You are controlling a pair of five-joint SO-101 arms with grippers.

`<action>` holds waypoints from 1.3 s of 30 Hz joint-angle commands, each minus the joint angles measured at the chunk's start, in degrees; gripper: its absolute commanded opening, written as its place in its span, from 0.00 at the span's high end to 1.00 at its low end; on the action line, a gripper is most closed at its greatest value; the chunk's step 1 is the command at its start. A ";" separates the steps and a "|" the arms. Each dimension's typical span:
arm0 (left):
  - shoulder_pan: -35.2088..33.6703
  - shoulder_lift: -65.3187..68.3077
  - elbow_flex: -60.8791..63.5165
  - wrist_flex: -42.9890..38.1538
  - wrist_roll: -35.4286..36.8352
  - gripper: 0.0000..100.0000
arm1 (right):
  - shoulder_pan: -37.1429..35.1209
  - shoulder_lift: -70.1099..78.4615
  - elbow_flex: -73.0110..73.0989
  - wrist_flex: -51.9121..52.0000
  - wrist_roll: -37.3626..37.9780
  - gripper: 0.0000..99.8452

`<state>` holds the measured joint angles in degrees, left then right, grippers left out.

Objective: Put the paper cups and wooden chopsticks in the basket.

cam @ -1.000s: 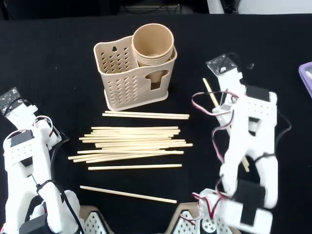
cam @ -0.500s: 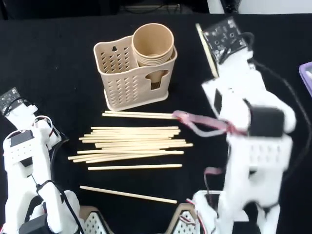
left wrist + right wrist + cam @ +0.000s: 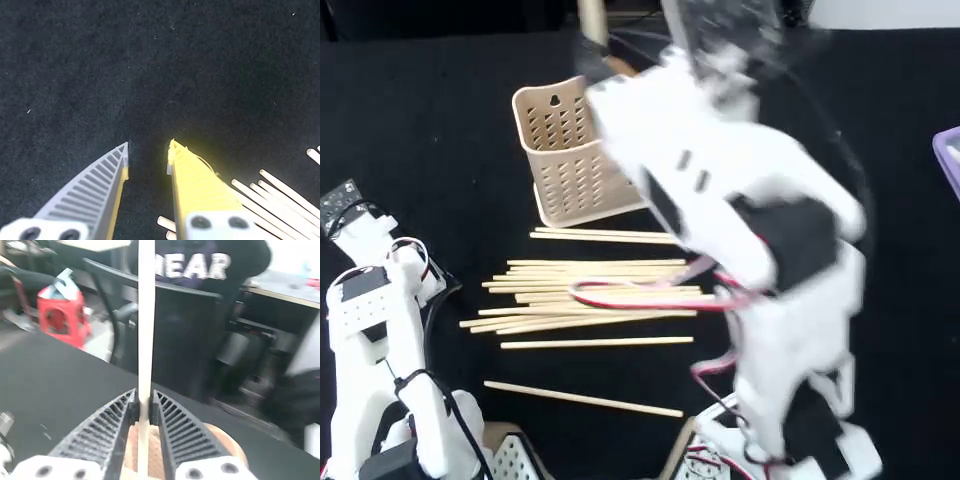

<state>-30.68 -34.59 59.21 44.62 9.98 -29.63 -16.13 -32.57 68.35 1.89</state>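
- The right gripper is squeezed tight on one wooden chopstick. The stick stands straight up between the two black fingers and pokes out far past their tips.
- Just under this gripper, the round brown rim of the paper cups peeks out from behind the fingers.
- In the high view, the right arm leans over the basket and hides one side of it. The basket stands upright on the black table.
- A little way from the right gripper, a pair of chopsticks lies flat just beside the foot of the basket.
- Farther from that gripper, the big pile of chopsticks lies flat on the table, side by side, between the two arms.
- One loose chopstick lies just past the pile. A slanted chopstick lies apart from it, closest to the bottoms of the arms.
- The left gripper is well apart from the right gripper and the basket. It is open a little, with a small gap between the tips, and it holds nothing. It hangs over bare black table, and the ends of the pile lie just beside its yellow finger.
- The left arm stands next to the pile, on the side away from the right arm.
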 commanded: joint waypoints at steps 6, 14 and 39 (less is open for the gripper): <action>-0.04 -1.76 -0.40 -0.35 0.53 0.87 | -2.64 15.25 -1.98 -17.32 -2.02 0.99; -0.13 -1.76 -0.40 -0.35 0.53 0.87 | 1.67 25.54 -1.98 -18.81 -1.93 0.99; -0.40 -1.76 -0.40 -0.35 0.53 0.87 | -5.80 8.04 0.31 7.65 12.66 0.84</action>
<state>-30.68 -34.59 59.21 44.62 9.98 -33.05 1.54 -29.32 63.08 8.40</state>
